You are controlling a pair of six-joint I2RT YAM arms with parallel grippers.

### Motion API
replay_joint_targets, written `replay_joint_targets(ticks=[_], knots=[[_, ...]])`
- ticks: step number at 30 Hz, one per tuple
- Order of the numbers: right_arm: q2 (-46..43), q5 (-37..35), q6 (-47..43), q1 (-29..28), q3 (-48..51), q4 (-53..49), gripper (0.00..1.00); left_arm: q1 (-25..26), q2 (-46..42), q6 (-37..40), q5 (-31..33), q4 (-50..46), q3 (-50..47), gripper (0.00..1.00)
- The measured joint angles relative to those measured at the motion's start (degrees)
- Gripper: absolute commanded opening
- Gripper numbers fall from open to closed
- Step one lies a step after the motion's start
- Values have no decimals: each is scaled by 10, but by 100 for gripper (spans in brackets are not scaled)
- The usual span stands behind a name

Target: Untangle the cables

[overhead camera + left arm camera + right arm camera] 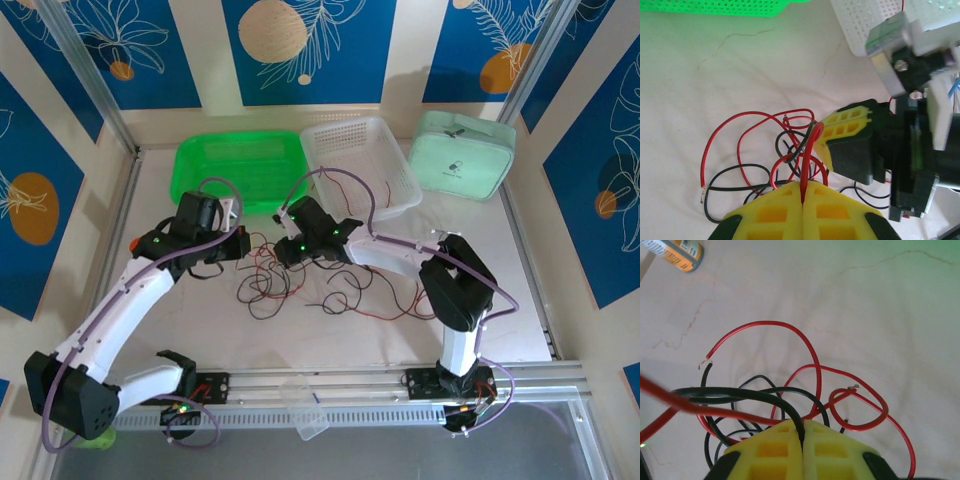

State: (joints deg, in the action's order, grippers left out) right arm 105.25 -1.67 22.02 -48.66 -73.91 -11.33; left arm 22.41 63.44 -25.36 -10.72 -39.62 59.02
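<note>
Thin red and black cables (300, 285) lie in a tangle on the white table, spreading from centre toward the right. My left gripper (803, 192) is shut on a red cable (810, 160) that rises from the knot; the left gripper (238, 243) sits at the tangle's left side. My right gripper (803, 434) is shut on a black cable (765, 400) that arcs off to the left; this right gripper (285, 248) hangs over the tangle's upper middle. Its yellow fingers (845, 130) show close ahead in the left wrist view.
A green basket (240, 170) and a white basket (365, 165) stand at the back, with a pale green pouch (462, 155) at the back right. An orange-labelled can (680, 251) lies at the left. A clear plastic piece (305, 405) rests on the front rail.
</note>
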Motion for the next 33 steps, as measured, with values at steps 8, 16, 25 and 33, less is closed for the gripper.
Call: replay_joint_targets(ticks=[8, 16, 25, 33], knots=[[9, -42, 41, 12, 2, -16, 0, 0, -36, 0, -14, -35, 51, 0], [19, -79, 94, 30, 39, -50, 0, 0, -73, 0, -17, -68, 134, 0], [30, -96, 137, 31, 84, -61, 0, 0, -82, 5, 10, -91, 202, 0], [28, -124, 156, 17, 90, -54, 0, 0, -45, 36, 71, -115, 310, 0]])
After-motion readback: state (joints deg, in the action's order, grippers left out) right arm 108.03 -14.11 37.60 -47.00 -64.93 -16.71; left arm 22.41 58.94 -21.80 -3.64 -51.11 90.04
